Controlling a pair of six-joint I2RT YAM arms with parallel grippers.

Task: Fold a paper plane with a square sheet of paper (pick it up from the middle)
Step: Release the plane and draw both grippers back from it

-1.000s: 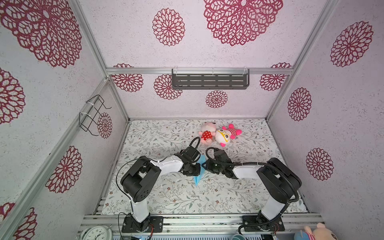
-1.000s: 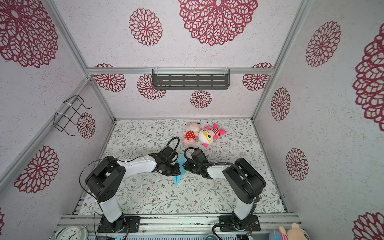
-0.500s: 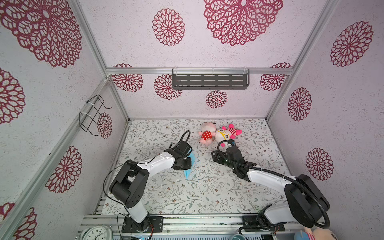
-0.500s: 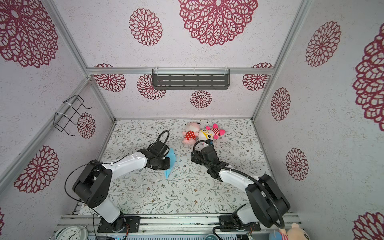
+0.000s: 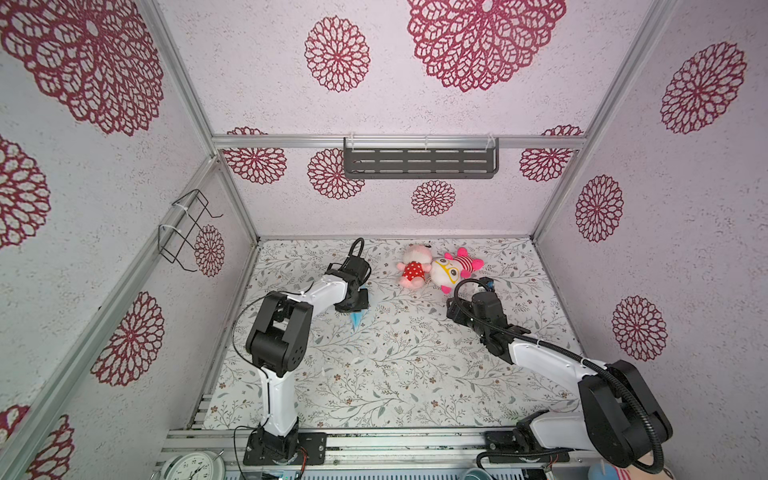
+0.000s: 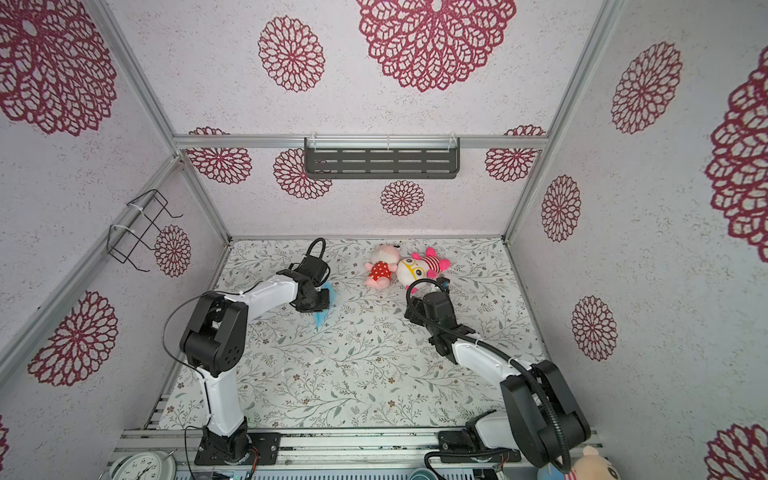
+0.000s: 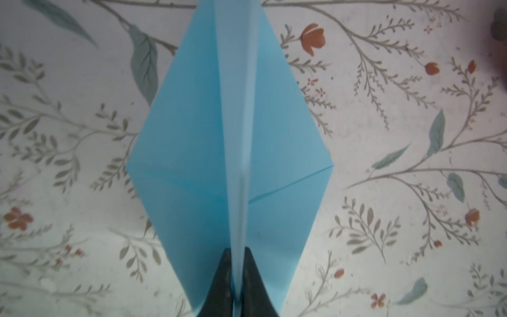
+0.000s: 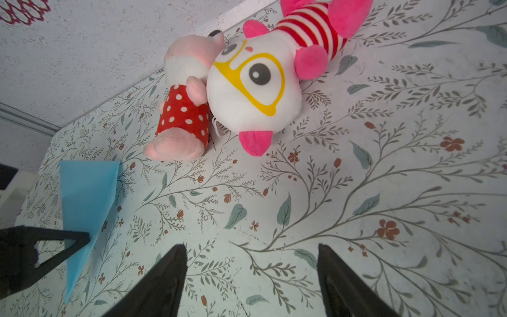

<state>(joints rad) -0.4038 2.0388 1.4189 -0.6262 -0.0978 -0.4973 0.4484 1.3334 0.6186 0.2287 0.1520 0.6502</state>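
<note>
STEP: folding judged finished | left claw [image 7: 237, 251]: pinched shut on centre keel of paper plane [image 7: 186, 137], which reaches ahead of it | right claw [image 8: 251, 245]: spread wide, empty | NEXT: likely lower, release gently

left arm [image 5: 324, 291] bent, jaws pinched together; right arm [image 5: 544, 358] outstretched, jaws spread wide.

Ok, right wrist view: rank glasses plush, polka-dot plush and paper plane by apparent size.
1. glasses plush, clearly largest.
2-3. polka-dot plush and paper plane: they look about alike and each is partly hidden, so unranked.
</note>
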